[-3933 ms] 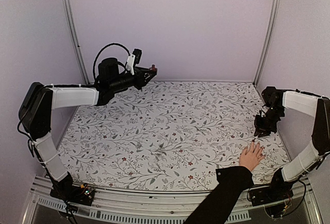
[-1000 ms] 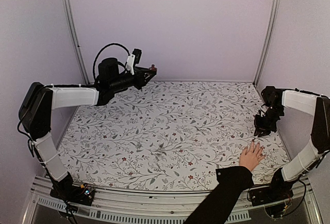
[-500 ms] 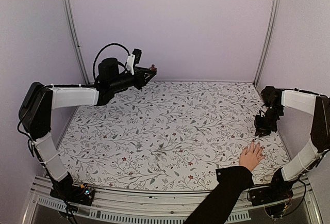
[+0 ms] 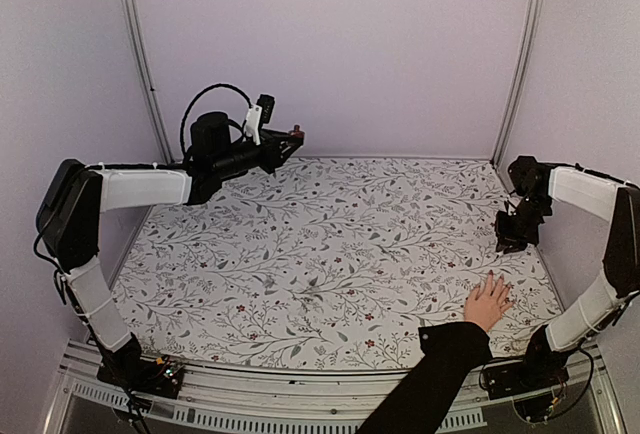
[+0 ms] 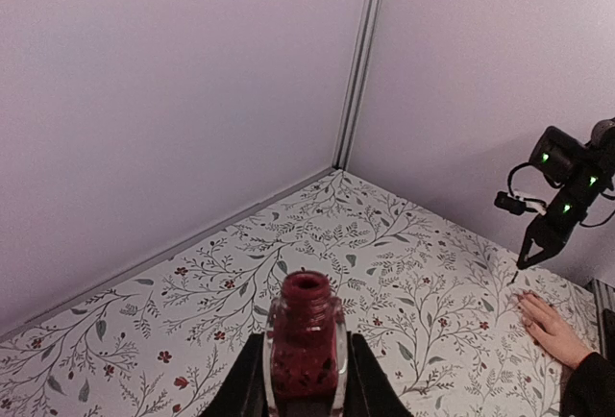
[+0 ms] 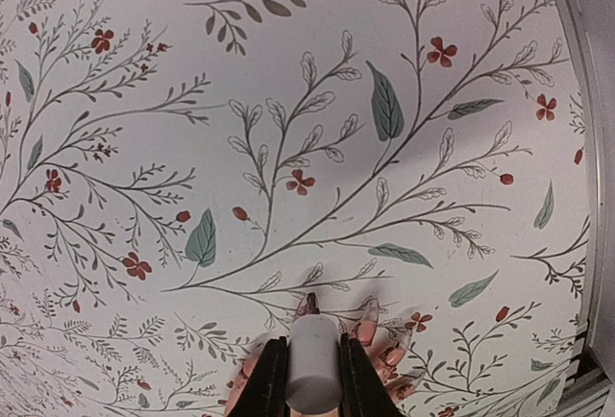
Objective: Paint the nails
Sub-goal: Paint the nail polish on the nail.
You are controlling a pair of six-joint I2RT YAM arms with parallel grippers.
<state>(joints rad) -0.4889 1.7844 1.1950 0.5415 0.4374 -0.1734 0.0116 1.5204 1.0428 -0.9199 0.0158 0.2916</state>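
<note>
A hand [image 4: 488, 302] in a black sleeve [image 4: 430, 374] lies flat on the flowered tabletop [image 4: 330, 244] at the near right corner, its nails [image 6: 309, 304] pointing away. The right fingers [image 6: 272, 379] hang above and just beyond those fingertips, clear of them, pinched on a white cap [image 6: 312, 369]. Far off at the left rear, the left fingers [image 5: 245, 388] clamp an open dark-red bottle [image 5: 306, 345] aloft.
</note>
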